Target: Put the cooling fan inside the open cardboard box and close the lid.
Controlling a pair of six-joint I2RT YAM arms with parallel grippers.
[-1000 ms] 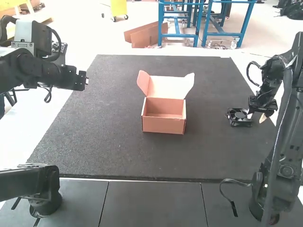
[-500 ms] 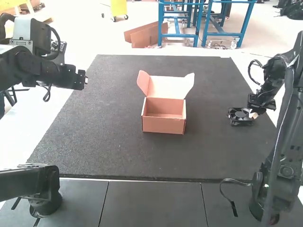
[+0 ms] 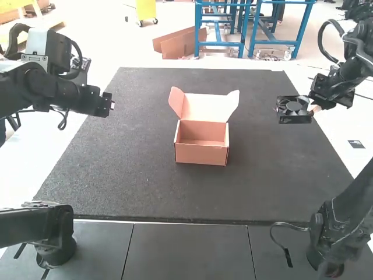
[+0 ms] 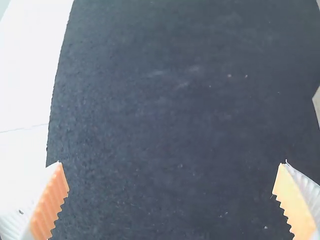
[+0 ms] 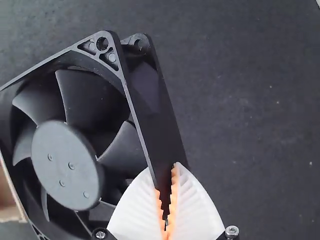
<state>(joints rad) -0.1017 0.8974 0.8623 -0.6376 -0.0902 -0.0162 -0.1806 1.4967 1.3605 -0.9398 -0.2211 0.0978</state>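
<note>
Hanging above the black mat, the cooling fan is pinched by its frame edge in the right gripper, jaws clamped on it. The open cardboard box sits mid-mat, well apart from the fan, on its left-arm side, with the lid standing at the back. The left gripper hovers left of the box, jaws wide apart. The carry likely runs inward.

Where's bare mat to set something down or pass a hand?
Bare mat: the wide strip in front of the cardboard box; the stretch between box and left end effector; the stretch between box and the cooling fan in the right end effector. Tightest: behind the raised lid.
</note>
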